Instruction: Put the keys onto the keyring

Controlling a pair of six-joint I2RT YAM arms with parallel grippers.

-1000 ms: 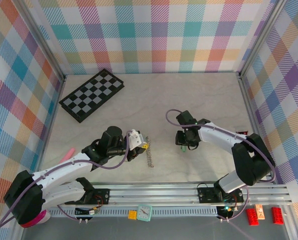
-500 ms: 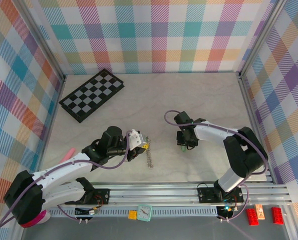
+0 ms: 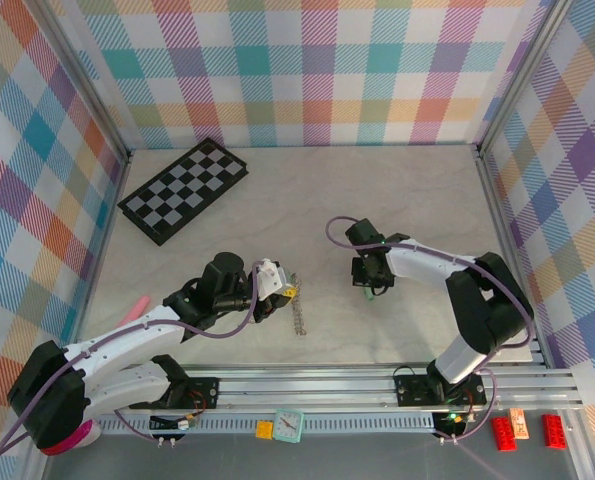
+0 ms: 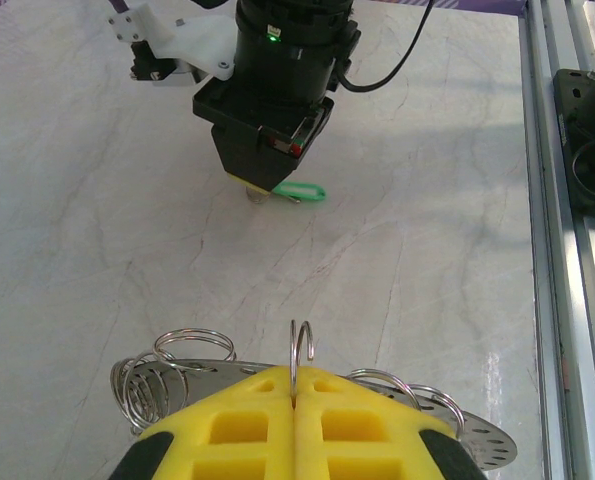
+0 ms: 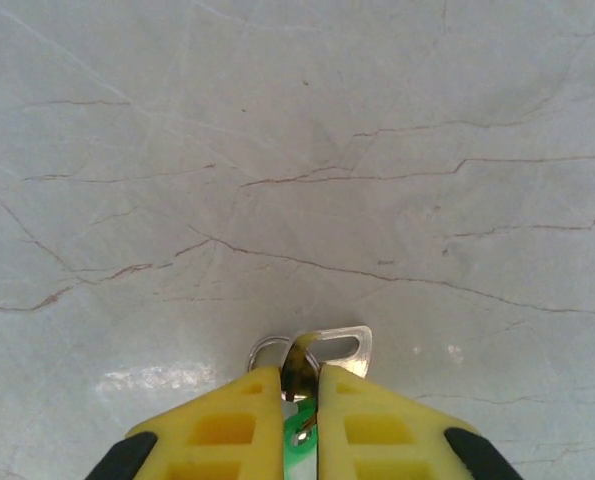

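The left pincer (image 4: 295, 388) has its two yellow fingers pressed tight together. Between them it pinches a thin wire loop of the keyring (image 4: 207, 367). The rest of the keyring sticks out on both sides of the fingers, with round wire coils along its rim. It sits well above the table (image 4: 97, 250). From above, the left pincer (image 3: 285, 292) is near the middle of the table (image 3: 397, 200), a bit to the left, and the keyring (image 3: 297, 312) hangs down from its tip toward the near edge.

The right pincer (image 5: 299, 378) has its yellow fingers almost shut, with just a thin gap. In that gap it pinches the keys (image 5: 299, 362). A little silver part pokes out past the fingertips and touches the table, and a bit of green shows lower down between the fingers. From above, the right pincer (image 3: 370, 288) points down at the table, to the right of the keyring and well apart from it. The green of the keys (image 3: 374, 294) peeks out at its tip.

A black and grey chessboard (image 3: 182, 190) lies flat at the far left of the table.
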